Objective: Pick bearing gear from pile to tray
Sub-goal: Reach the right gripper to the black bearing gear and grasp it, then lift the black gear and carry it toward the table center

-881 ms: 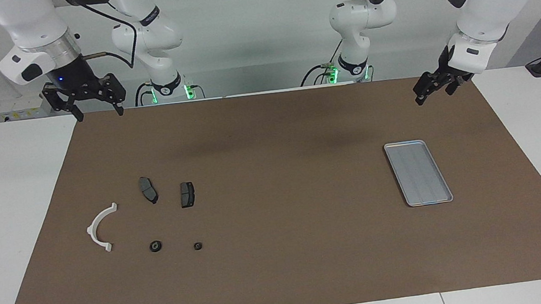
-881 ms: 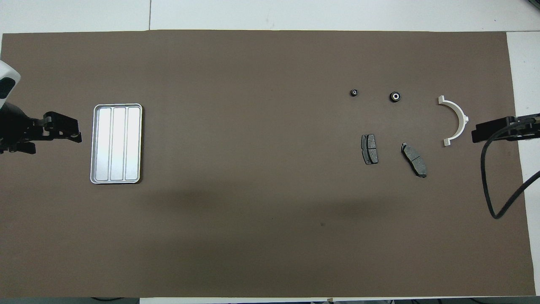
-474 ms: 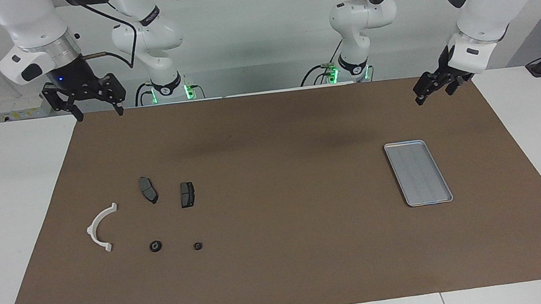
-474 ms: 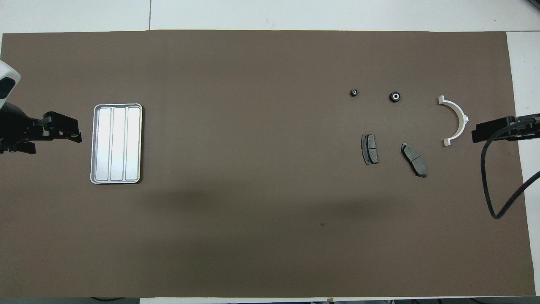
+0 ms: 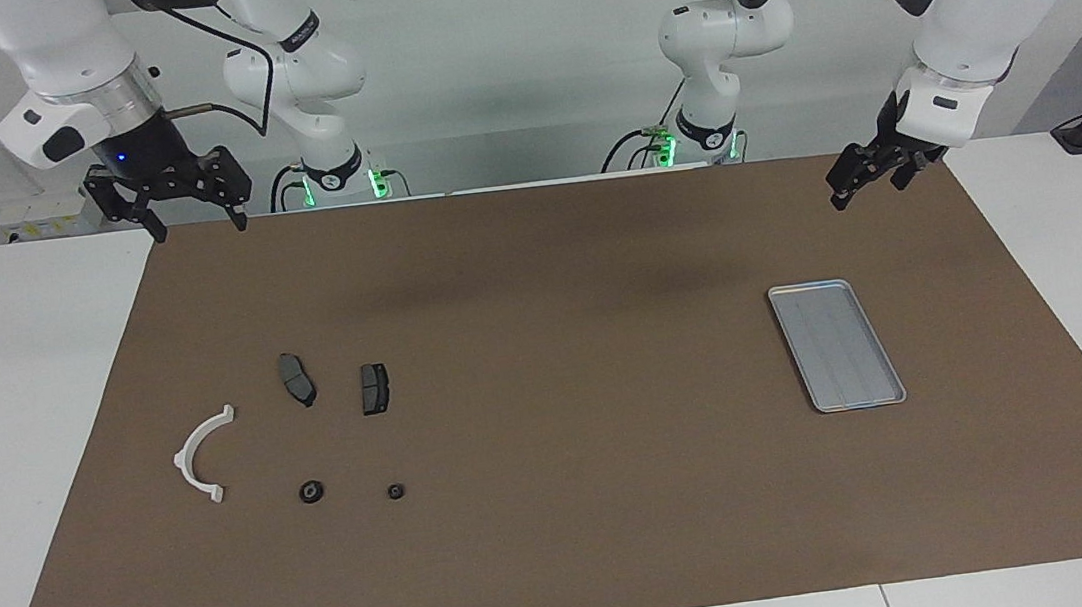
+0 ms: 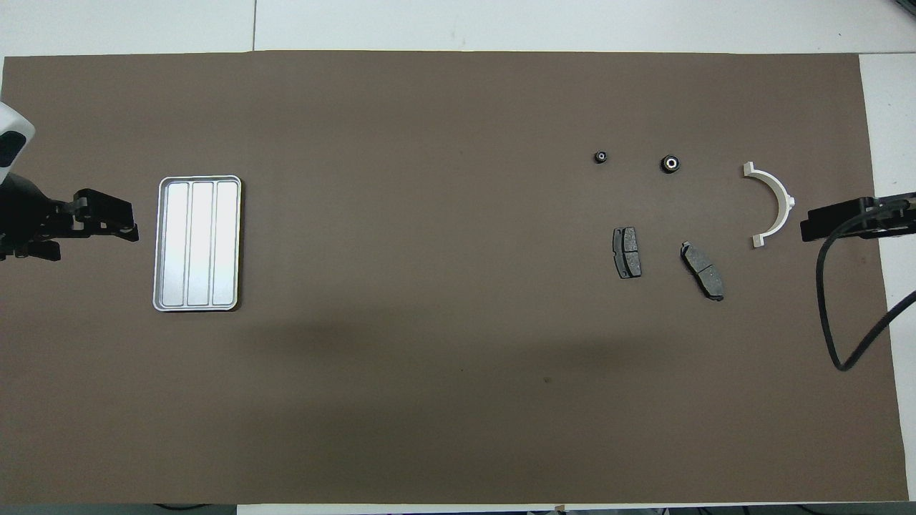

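Note:
The pile lies toward the right arm's end of the table. It holds two small black rings (image 5: 310, 492) (image 5: 396, 491), a white half-ring bracket (image 5: 184, 461) and two dark grey pads (image 5: 297, 379) (image 5: 374, 387). In the overhead view the rings (image 6: 670, 164) (image 6: 602, 157) lie farthest from the robots. The silver tray (image 5: 837, 345) (image 6: 198, 243) sits bare toward the left arm's end. My right gripper (image 5: 199, 227) (image 6: 805, 226) hangs open over the mat's edge, holding nothing. My left gripper (image 5: 850, 185) (image 6: 132, 222) hangs open and empty beside the tray.
A brown mat (image 5: 566, 542) covers most of the white table. A black cable (image 6: 834, 315) loops down from the right arm over the mat's end. The bracket (image 6: 788, 205) lies closest to the right gripper.

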Available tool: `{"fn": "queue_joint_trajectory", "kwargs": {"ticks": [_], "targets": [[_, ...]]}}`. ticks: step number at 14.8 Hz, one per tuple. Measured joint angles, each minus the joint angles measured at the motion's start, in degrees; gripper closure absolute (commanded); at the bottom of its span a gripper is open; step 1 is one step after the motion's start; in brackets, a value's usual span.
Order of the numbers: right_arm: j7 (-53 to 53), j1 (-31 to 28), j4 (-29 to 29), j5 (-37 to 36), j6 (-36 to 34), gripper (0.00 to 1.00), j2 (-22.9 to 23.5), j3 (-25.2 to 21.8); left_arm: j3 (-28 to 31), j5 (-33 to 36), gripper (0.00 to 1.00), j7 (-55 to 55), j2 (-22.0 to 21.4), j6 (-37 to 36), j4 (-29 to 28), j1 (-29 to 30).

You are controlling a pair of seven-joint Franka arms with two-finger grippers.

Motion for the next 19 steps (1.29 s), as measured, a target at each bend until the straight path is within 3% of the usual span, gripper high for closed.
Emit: {"fn": "queue_joint_trajectory", "kwargs": {"ticks": [8,14,19], "targets": [[0.00,0.84,-0.26,-0.46,6.25,0.00,1.55,0.56,0.00,0.00,0.00,0.00,0.00,0.00,0.00,0.00],[0.66,1.78,-0.69,-1.67,14.43,0.00,11.18,0.67,0.00,0.00,0.00,0.00,0.00,0.00,0.00,0.00],[8.47,5.95,-0.61,-1.77,21.47,0.00,18.47,0.71,0.00,0.00,0.00,0.00,0.00,0.00,0.00,0.00]]}}
